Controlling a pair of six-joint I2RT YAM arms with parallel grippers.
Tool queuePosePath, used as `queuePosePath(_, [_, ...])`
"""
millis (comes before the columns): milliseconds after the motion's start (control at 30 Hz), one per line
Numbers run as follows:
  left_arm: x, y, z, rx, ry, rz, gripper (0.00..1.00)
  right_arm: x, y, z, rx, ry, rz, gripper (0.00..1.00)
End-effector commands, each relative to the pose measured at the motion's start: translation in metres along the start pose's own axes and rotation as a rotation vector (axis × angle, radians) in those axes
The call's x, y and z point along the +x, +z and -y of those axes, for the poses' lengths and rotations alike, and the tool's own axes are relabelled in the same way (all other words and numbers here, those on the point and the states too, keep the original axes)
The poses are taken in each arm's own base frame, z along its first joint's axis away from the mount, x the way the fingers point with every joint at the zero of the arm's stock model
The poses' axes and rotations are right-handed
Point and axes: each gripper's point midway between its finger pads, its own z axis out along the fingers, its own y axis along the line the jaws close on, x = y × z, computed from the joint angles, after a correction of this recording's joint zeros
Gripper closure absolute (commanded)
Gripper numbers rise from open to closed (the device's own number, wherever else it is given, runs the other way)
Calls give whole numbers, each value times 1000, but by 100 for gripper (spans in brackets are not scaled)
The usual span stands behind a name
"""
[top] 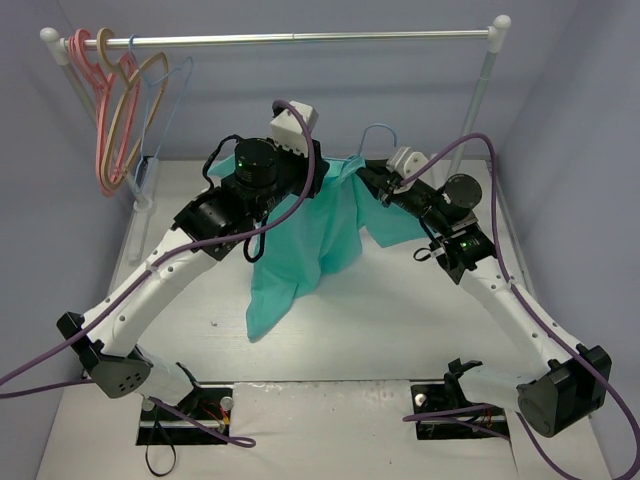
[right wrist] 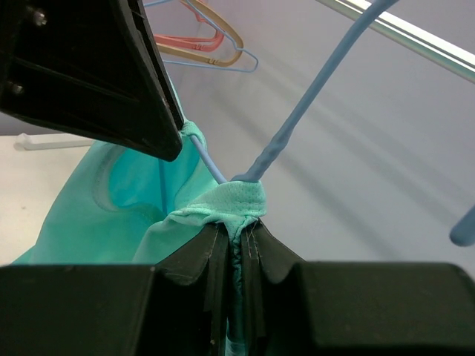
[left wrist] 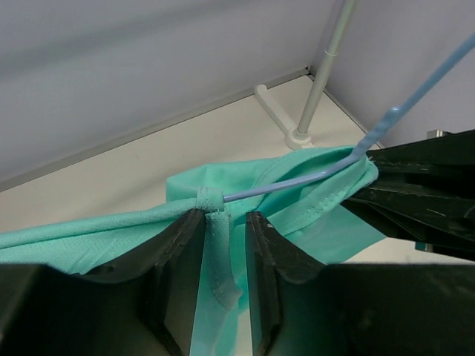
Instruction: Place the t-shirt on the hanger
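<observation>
The teal t-shirt (top: 310, 235) hangs in the air between my two grippers, its hem near the table. The light-blue wire hanger (top: 378, 131) is threaded into its neck, hook up. My left gripper (top: 322, 168) is at the left side of the collar. In the left wrist view its jaws (left wrist: 225, 215) stand slightly apart, with a strip of the t-shirt (left wrist: 96, 233) lying against the left finger and the hanger wire (left wrist: 297, 182) just beyond. My right gripper (top: 366, 179) is shut (right wrist: 237, 230) on bunched t-shirt (right wrist: 96, 200) fabric where the hanger (right wrist: 297, 119) comes out.
A clothes rail (top: 300, 38) runs across the back, its right post (top: 480, 100) standing on the table. At its left end hang a pink hanger (top: 95, 110), a tan hanger (top: 125, 100) and another light-blue wire hanger (top: 165, 100). Purple cables trail from both arms.
</observation>
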Motion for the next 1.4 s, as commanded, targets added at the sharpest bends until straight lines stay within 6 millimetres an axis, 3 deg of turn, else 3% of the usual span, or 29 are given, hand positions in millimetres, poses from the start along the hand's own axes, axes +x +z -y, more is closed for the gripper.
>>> queuePosePath(0, [-37,-28,11,77,-9,108,71,-46,4,9,14,-98,154,100])
queuePosePath(133, [-37,-32,-1,25,39,114,66,-47,5,9,9,-94,165,100])
queuePosePath(267, [-53,-41,-4,16,90,139,59,-43,5,7,1,-83,164,100])
queuePosePath(367, [-65,-46,-7,22,158,139,58,-40,4,5,-2,-78,157,100])
queuePosePath(467, [-61,-43,-7,72,199,94,58,-37,3,2,-10,-76,147,100])
queuePosePath(600, [-68,-40,-25,144,195,70,58,-34,3,-1,-25,-70,135,100])
queuePosePath(967, [-63,-41,54,667,74,82,58,-30,6,-4,-53,-57,120,100])
queuePosePath(1167, [-76,-39,66,725,39,132,58,-27,8,-4,-57,-53,111,100])
queuePosePath(1367, [-74,-30,75,755,23,131,58,-27,10,-4,-61,-51,114,100])
